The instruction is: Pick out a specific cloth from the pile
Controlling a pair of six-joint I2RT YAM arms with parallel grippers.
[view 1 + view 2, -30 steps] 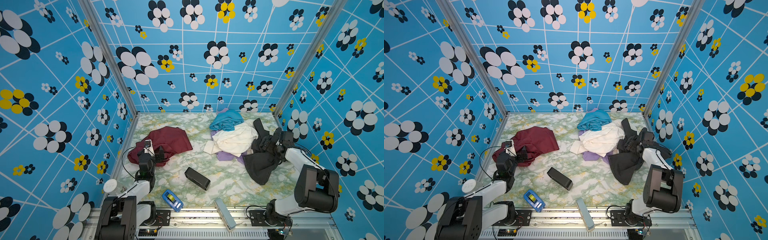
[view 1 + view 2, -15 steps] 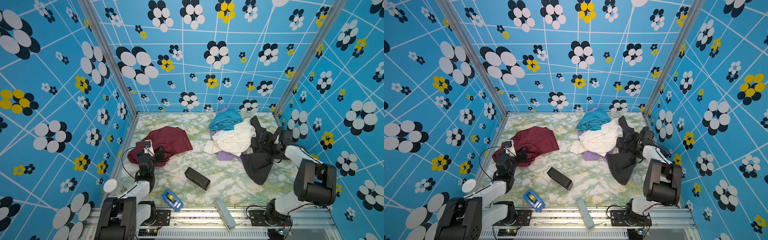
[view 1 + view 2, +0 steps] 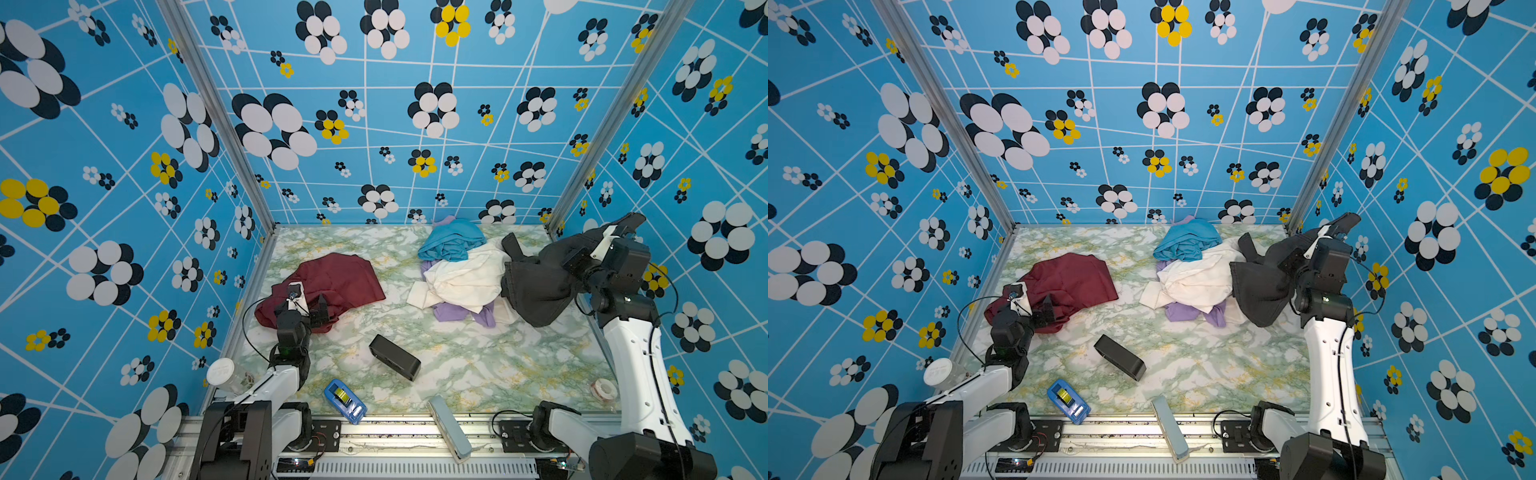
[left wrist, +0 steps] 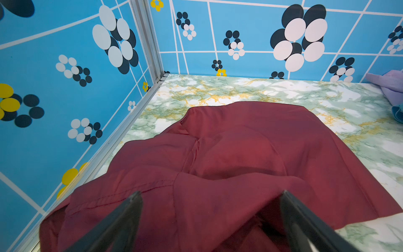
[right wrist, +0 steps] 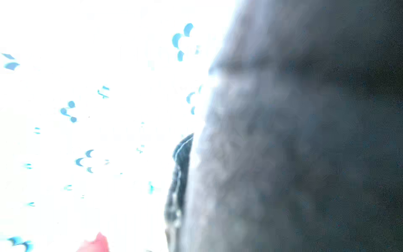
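The cloth (image 3: 345, 278) (image 3: 1075, 278), maroon and slightly shiny, lies crumpled on the left of the marble table, apart from the pile (image 3: 457, 274) (image 3: 1192, 278) of sky-blue, white and lavender garments at the back right. My left gripper (image 3: 309, 309) (image 3: 1042, 309) (image 4: 210, 193) hangs open over the cloth's (image 4: 239, 152) near edge, with fabric below its fingers. My right gripper (image 3: 571, 259) (image 3: 1289, 259) is raised by the right wall, shut on the charcoal-black garment (image 3: 536, 291) (image 3: 1258, 291) (image 5: 305, 131). The garment drapes over the gripper and hides its jaws.
A black box (image 3: 395, 357) lies mid-table. At the front edge lie a blue device (image 3: 345, 397) and a grey-blue bar (image 3: 451, 428). A clear jar (image 3: 224, 372) sits front left and a tape roll (image 3: 604, 390) front right. Patterned walls close three sides.
My right gripper closed on the charcoal-black garment, then rose and drew back toward the right wall, lifting part of it off the pile. The left arm and the cloth have not moved.
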